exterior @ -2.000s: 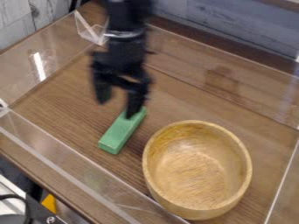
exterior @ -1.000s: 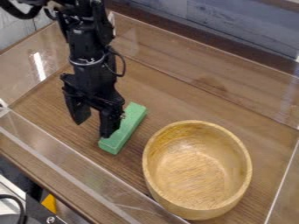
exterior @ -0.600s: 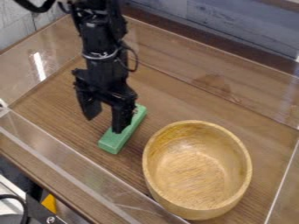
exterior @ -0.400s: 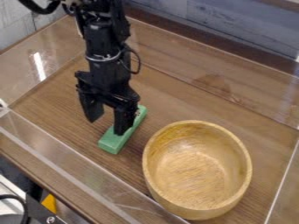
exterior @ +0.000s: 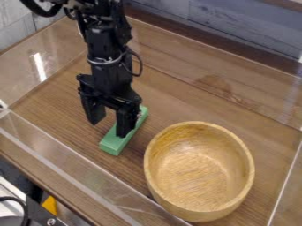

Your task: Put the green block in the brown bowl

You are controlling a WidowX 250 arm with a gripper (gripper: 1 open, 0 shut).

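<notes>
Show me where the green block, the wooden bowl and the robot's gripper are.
green block (exterior: 116, 140): camera view, on its near end, clear of the arm.
brown wooden bowl (exterior: 245, 155): camera view, on its right rim.
gripper (exterior: 109, 120): camera view, midway between its fingertips, jaws open.

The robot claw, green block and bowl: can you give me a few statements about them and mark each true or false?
1. The gripper is open. True.
2. The block is inside the bowl. False: it lies on the table, left of the bowl.
3. The bowl is empty. True.
4. The gripper points sideways. False: it points straight down over the block.
5. The block is lifted off the table. False: it lies flat on it.
</notes>
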